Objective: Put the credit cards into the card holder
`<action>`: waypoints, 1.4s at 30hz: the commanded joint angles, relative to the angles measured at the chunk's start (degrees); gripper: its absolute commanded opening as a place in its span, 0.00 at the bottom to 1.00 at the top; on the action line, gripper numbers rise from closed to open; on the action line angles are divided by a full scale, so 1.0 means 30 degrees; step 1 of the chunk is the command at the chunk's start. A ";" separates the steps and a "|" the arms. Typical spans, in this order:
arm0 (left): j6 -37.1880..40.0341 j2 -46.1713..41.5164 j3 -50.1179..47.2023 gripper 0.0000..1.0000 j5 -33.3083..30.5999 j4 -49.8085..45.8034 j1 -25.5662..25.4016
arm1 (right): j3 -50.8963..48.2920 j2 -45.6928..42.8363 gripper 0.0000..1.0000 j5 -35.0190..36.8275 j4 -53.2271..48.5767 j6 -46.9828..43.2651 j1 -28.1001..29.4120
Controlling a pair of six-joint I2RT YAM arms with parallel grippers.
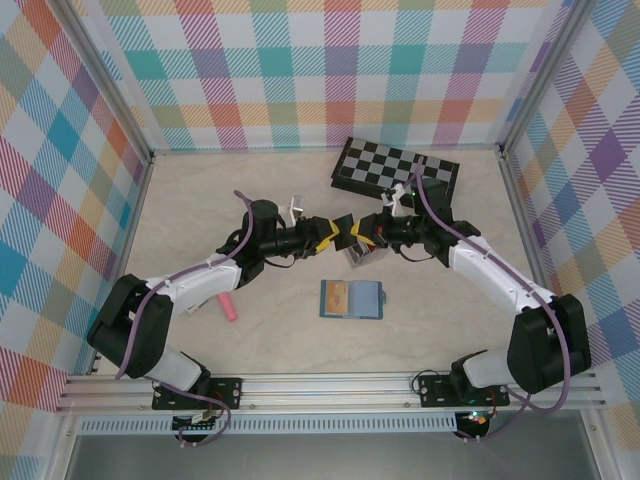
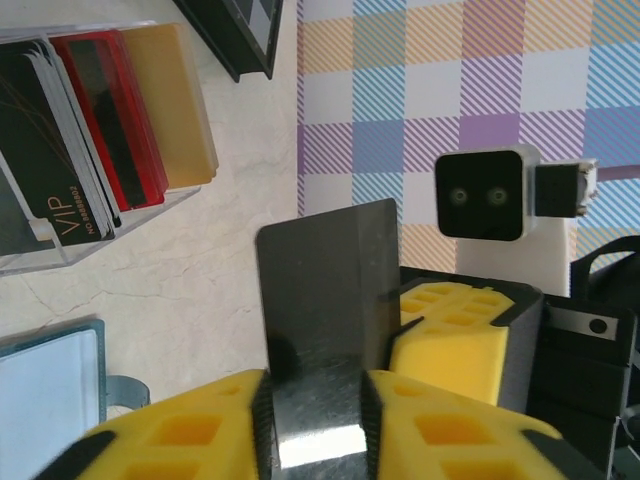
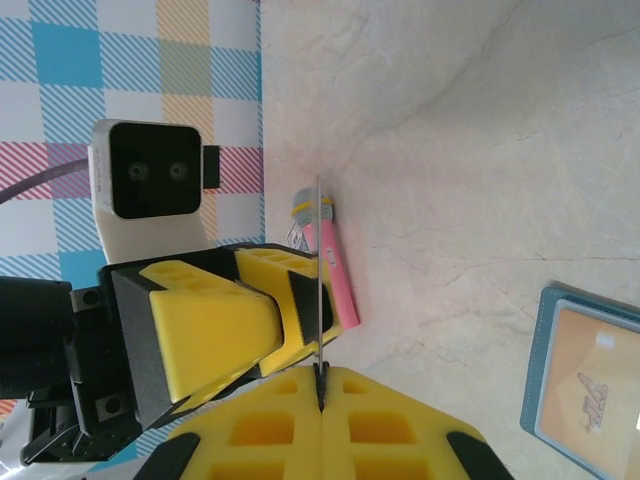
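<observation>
You have the dark credit card (image 2: 325, 300) pinched flat in the jaws of the right gripper (image 3: 322, 375) above mid-worktop (image 1: 200, 200), while the left gripper (image 2: 315, 420) is still closing on it, probably a regrasp for slotting it into the open card holder (image 1: 352, 298) lying just nearer.

The top camera looks down from behind over the whole tabletop (image 1: 200, 200). Both wrist cameras (image 2: 480, 195), close in, face each other across one dark card (image 2: 330, 300).
</observation>
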 commanded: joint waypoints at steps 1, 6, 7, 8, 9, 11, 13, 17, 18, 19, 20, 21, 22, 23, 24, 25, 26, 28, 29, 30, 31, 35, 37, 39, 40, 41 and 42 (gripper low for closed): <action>0.0028 -0.0041 0.0520 0.24 0.0409 0.0830 -0.0031 | -0.0183 0.0212 0.03 -0.0685 0.0714 0.0402 -0.0182; -0.0085 -0.0159 0.0418 0.07 0.0355 0.0855 -0.0046 | -0.0359 0.0215 0.06 -0.0380 0.0029 0.0250 -0.0302; -0.0146 -0.0224 0.0395 0.03 0.0332 0.0856 -0.0046 | -0.0331 0.0215 0.08 -0.0204 -0.0263 0.0153 -0.0303; -0.0202 -0.0273 0.0359 0.01 0.0302 0.0844 -0.0045 | -0.0330 0.0215 0.10 -0.0076 -0.0488 0.0057 -0.0302; -0.0261 -0.0365 0.0349 0.00 0.0238 0.0794 -0.0046 | -0.0330 0.0215 0.12 0.0045 -0.0727 0.0026 -0.0303; -0.0407 -0.0518 0.0367 0.00 -0.0008 0.0291 -0.0046 | -0.0217 0.0171 0.19 0.0558 -0.1501 -0.0268 -0.0303; -0.0412 -0.0682 0.0401 0.00 -0.0234 -0.0609 -0.0046 | -0.0161 0.0048 0.24 0.1556 -0.2694 -0.0760 -0.0302; -0.0107 -0.0618 0.0754 0.00 -0.0916 -0.4358 -0.0046 | 0.0022 0.0221 0.33 0.3566 -0.5371 -0.2133 -0.0248; 0.0086 -0.0581 0.0843 0.00 -0.1145 -0.5433 -0.0046 | 0.0022 0.0365 0.33 0.4086 -0.6027 -0.2484 -0.0146; 0.0275 -0.0492 0.0892 0.00 -0.1425 -0.6387 -0.0046 | 0.0022 0.0540 0.33 0.4600 -0.6590 -0.2884 0.0064; 0.0522 -0.0364 0.0951 0.00 -0.1634 -0.7266 -0.0053 | 0.0037 0.0744 0.32 0.5018 -0.6993 -0.3231 0.0335; 0.0775 -0.0231 0.1016 0.00 -0.1828 -0.8053 -0.0089 | -0.0021 0.0890 0.32 0.5392 -0.7311 -0.3424 0.0594; 0.1092 -0.0022 0.1165 0.00 -0.2091 -0.8986 -0.0154 | -0.0077 0.1132 0.32 0.5903 -0.7644 -0.3489 0.0899; 0.1392 0.0152 0.1324 0.00 -0.2265 -0.9750 -0.0228 | -0.0188 0.1297 0.33 0.6158 -0.7778 -0.3516 0.1142; 0.1683 0.0352 0.1530 0.00 -0.2427 -1.0563 -0.0331 | -0.0317 0.1530 0.33 0.6258 -0.7743 -0.3555 0.1461; 0.1921 0.0590 0.1728 0.00 -0.2576 -1.1219 -0.0457 | -0.0423 0.1709 0.33 0.6357 -0.7698 -0.3544 0.1799; 0.2199 0.0738 0.1836 0.00 -0.2689 -1.1556 -0.0591 | -0.0543 0.1841 0.33 0.6379 -0.7600 -0.3596 0.2102; 0.2941 0.0851 0.1867 0.00 -0.3098 -1.1670 -0.1026 | -0.0677 0.2254 0.30 0.6307 -0.7325 -0.3669 0.2770; 0.3166 0.0851 0.1779 0.00 -0.3318 -1.1530 -0.1215 | -0.0709 0.2437 0.29 0.6506 -0.7427 -0.3666 0.2987; 0.3460 0.0865 0.1663 0.00 -0.3482 -1.1312 -0.1423 | -0.0761 0.2643 0.28 0.7071 -0.7690 -0.3666 0.3163; 0.3761 0.0909 0.1583 0.00 -0.3612 -1.1190 -0.1611 | -0.0819 0.2824 0.26 0.7646 -0.8029 -0.3666 0.3211; 0.5172 0.1306 0.1469 0.00 -0.3733 -1.0711 -0.2324 | -0.1279 0.3197 0.24 0.8919 -0.8467 -0.3891 0.3183; 0.5637 0.1616 0.1427 0.00 -0.3449 -1.0056 -0.2720 | -0.1274 0.3584 0.24 0.9113 -0.8580 -0.4055 0.3153; 0.6128 0.2044 0.1406 0.00 -0.3200 -0.9500 -0.3097 | -0.1296 0.3986 0.23 0.9562 -0.8688 -0.4188 0.3150; 0.6436 0.2300 0.1477 0.00 -0.3129 -0.9439 -0.3233 | -0.1339 0.4154 0.22 0.9931 -0.8764 -0.4148 0.3083; 0.6640 0.2517 0.1525 0.00 -0.3063 -0.9464 -0.3321 | -0.1423 0.4267 0.21 1.0105 -0.8765 -0.4139 0.3002; 0.6857 0.2705 0.1474 0.00 -0.2944 -0.9307 -0.3374 | -0.1508 0.4320 0.21 1.0172 -0.8734 -0.4146 0.2940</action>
